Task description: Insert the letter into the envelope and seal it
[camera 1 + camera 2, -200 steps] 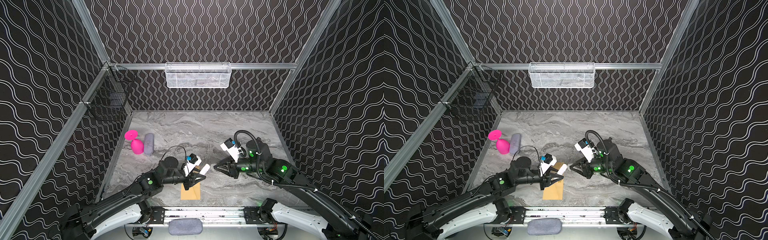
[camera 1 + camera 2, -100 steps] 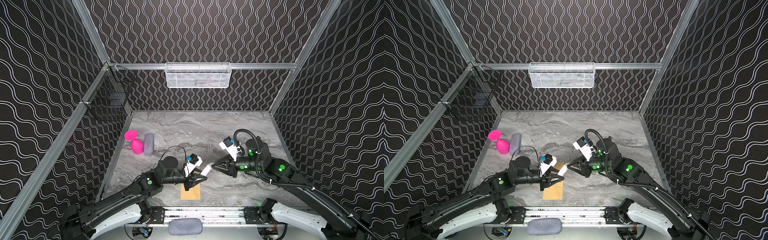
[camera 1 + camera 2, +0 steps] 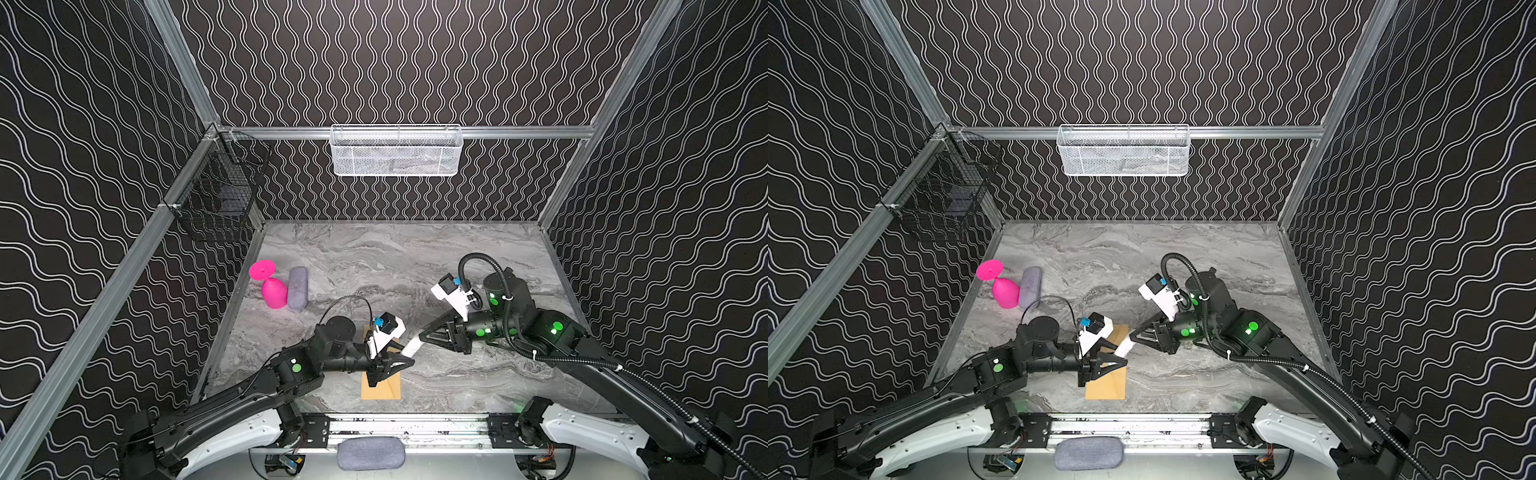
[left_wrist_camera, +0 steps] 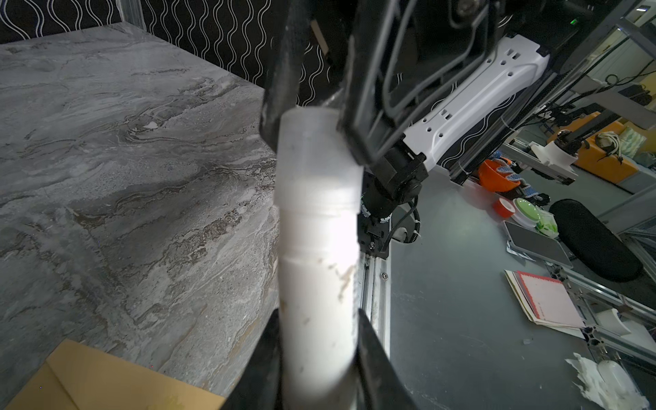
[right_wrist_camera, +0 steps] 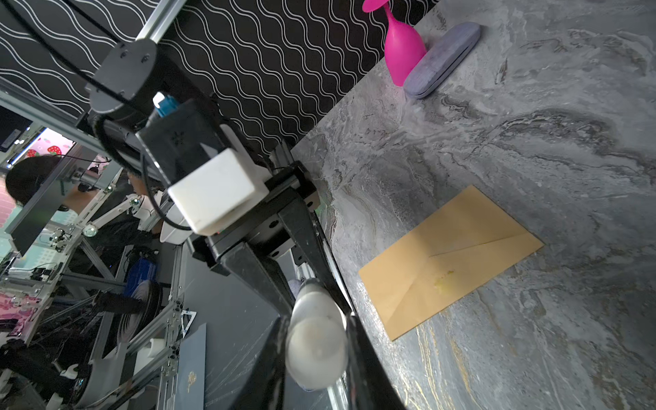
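Left end effector [image 3: 405, 360] and right end effector [image 3: 421, 335] both clamp one white tube [image 3: 412, 347] above the envelope [image 3: 386, 388], which lies flat on the surface [image 3: 374, 257]. With the letter unseen, perhaps inside, sealing apparently remains.

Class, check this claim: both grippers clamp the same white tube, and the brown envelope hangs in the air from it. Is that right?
Not quite. The left gripper and right gripper do both clamp the white tube, but the envelope does not hang from it: it lies flat on the marble table, as the right wrist view shows.
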You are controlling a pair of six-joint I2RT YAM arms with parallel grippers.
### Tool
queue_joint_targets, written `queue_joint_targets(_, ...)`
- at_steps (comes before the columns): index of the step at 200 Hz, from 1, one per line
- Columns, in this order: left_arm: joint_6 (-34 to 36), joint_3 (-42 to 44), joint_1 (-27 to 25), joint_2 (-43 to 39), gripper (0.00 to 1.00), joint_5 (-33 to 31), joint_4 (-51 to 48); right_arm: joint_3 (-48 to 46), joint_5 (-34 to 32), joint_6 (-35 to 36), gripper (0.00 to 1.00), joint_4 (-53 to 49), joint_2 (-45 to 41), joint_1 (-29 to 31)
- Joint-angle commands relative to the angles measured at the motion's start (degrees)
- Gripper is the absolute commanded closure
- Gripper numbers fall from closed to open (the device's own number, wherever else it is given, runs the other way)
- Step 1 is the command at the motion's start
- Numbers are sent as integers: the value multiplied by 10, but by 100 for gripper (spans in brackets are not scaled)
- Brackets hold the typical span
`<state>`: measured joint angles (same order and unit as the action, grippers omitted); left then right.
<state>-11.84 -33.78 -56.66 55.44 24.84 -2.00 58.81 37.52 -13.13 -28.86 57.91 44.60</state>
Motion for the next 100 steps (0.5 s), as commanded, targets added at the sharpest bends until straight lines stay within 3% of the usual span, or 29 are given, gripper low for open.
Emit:
queue_joint_targets(1, 29, -10, -6, -4, 100, 25, 44, 15, 24, 28, 81, -27, 17, 0)
queue_joint_targets(37, 41, -22, -12, -14, 100, 17, 31, 38, 69, 52, 82, -69, 38, 0)
queue_joint_targets(100, 37, -22, -14, -16, 100, 8, 47, 41, 89, 55, 82, -77, 46, 1)
